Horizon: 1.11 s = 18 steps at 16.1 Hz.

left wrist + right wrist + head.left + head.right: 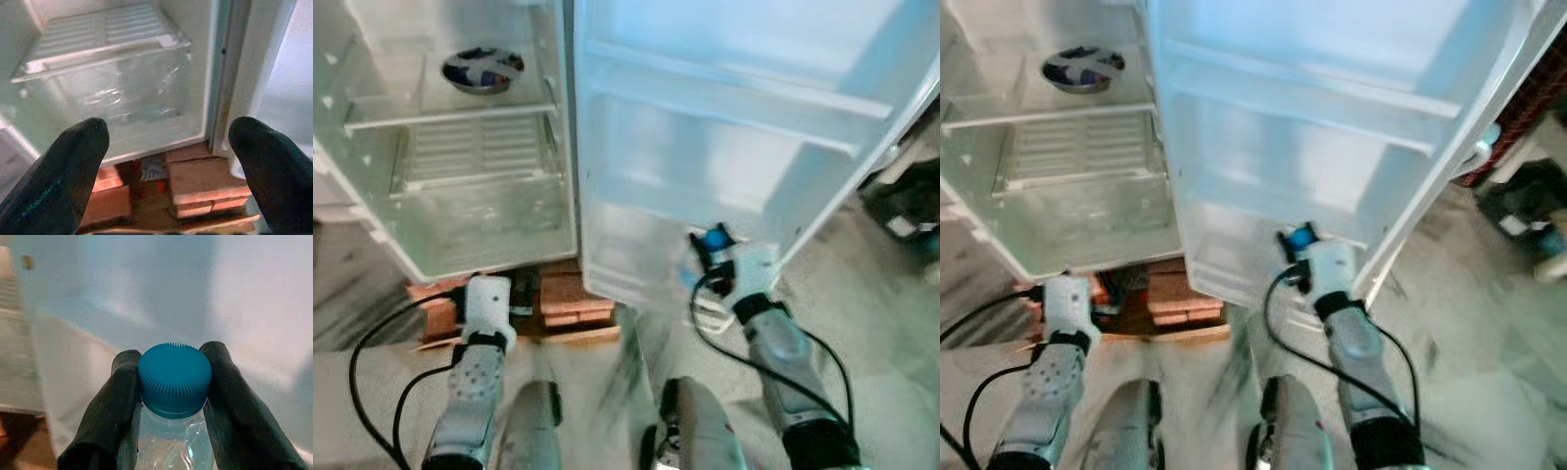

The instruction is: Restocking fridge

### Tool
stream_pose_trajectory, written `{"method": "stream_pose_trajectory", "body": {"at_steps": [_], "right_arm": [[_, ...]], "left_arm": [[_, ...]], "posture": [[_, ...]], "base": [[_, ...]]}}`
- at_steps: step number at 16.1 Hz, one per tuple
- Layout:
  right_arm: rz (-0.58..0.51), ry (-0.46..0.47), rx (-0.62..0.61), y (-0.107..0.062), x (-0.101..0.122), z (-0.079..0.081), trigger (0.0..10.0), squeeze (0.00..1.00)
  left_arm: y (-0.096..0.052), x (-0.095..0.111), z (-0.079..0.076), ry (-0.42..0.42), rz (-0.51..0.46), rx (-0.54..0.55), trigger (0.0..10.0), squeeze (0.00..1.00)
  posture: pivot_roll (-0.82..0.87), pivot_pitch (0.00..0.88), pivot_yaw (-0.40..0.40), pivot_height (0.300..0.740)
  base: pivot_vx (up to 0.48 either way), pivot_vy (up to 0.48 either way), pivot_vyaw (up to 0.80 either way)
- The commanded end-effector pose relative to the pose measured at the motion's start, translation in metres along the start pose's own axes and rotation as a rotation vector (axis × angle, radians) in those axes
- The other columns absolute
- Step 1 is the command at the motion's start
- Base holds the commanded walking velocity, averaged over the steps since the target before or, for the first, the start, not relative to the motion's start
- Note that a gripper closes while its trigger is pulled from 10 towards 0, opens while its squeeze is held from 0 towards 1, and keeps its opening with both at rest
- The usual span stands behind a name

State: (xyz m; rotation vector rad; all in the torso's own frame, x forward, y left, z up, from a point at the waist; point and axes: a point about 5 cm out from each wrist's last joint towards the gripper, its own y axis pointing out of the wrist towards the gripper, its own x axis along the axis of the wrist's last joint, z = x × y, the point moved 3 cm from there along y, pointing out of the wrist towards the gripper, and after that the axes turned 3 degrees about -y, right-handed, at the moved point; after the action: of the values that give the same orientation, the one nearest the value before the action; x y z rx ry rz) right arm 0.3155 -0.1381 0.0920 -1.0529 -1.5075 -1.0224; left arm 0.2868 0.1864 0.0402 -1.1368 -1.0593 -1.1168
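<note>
Fridge point(460, 230) is standing open at 11 o'clock, with a bowl point(481, 70) sitting on its upper shelf. Left gripper point(168, 147) is hanging wide open and holding nothing, over bricks point(570, 299) at 9 o'clock. Right gripper point(172, 382) is squeezing a blue-capped water bottle point(174, 379) at 3 o'clock, by the fridge door point(724, 147).
</note>
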Motion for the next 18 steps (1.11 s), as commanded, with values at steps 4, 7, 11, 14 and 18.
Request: {"method": "stream_pose_trajectory", "body": {"at_steps": [4,7,11,14,18], "right_arm": [[-0.006,0.002,0.016,0.0018,0.0013,0.0067,10.0,0.0],[-0.002,-0.006,0.015,0.0031,0.0006,0.0065,10.0,0.0],[0.005,-0.002,0.019,0.0049,-0.0014,0.0082,10.0,0.0],[0.007,-0.001,0.019,0.0034,-0.0027,0.0085,10.0,0.0],[-0.001,0.001,0.027,0.0049,-0.001,0.0093,10.0,0.0]], "left_arm": [[-0.0011,-0.0043,0.0071,-0.003,0.019,0.02,10.0,0.0],[-0.0004,-0.0037,0.0069,0.004,0.019,0.024,10.0,0.0],[0.0002,-0.0033,0.0066,0.009,0.016,0.026,10.0,0.0],[0.0004,-0.0028,0.0062,0.016,0.014,0.025,10.0,0.0],[-0.0018,-0.0014,0.0071,0.063,0.007,0.02,10.0,0.0]], "posture": [[0.08,0.132,-0.082,0.629],[0.09,0.132,-0.086,0.629],[0.09,0.129,-0.085,0.6],[0.09,0.129,-0.085,0.565],[0.09,0.141,-0.087,0.535]], "base": [[0.124,0.0,0.0],[0.0,0.0,0.0],[0.0,0.0,0.0],[0.0,0.0,0.0],[0.0,0.0,0.0]]}}
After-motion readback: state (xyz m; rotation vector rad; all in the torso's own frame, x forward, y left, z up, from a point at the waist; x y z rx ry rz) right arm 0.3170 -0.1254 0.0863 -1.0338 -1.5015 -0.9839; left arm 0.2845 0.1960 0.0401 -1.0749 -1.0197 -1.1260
